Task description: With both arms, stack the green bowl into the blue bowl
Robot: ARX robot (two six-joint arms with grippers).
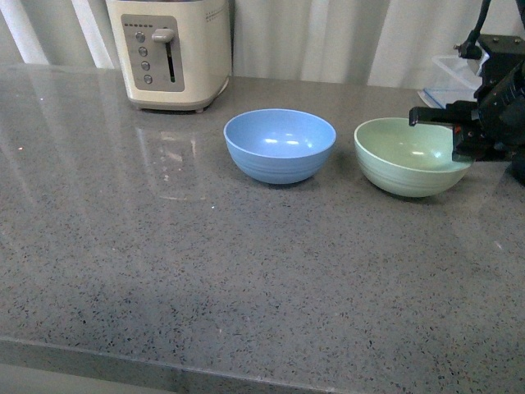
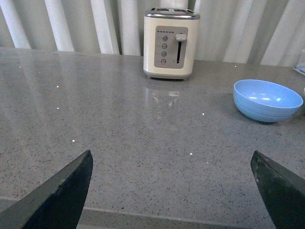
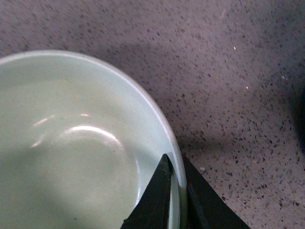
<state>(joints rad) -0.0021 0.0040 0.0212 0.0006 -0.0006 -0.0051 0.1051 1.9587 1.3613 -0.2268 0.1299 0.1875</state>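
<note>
The pale green bowl (image 1: 408,156) sits at the right of the grey counter, tipped slightly, with my right gripper (image 1: 461,148) shut on its right rim. In the right wrist view one black finger lies inside the green bowl (image 3: 71,152) and the other outside, the right gripper (image 3: 175,164) pinching the rim. The light blue bowl (image 1: 280,144) stands upright just left of the green one, a small gap between them. The blue bowl (image 2: 268,99) also shows far off in the left wrist view. My left gripper (image 2: 171,162) hangs open over bare counter near the front edge, out of the front view.
A cream toaster (image 1: 170,51) stands at the back left of the counter (image 1: 164,246), also seen as the toaster (image 2: 171,43) in the left wrist view. White curtains hang behind. A clear plastic container (image 1: 453,78) sits at the back right behind the right arm.
</note>
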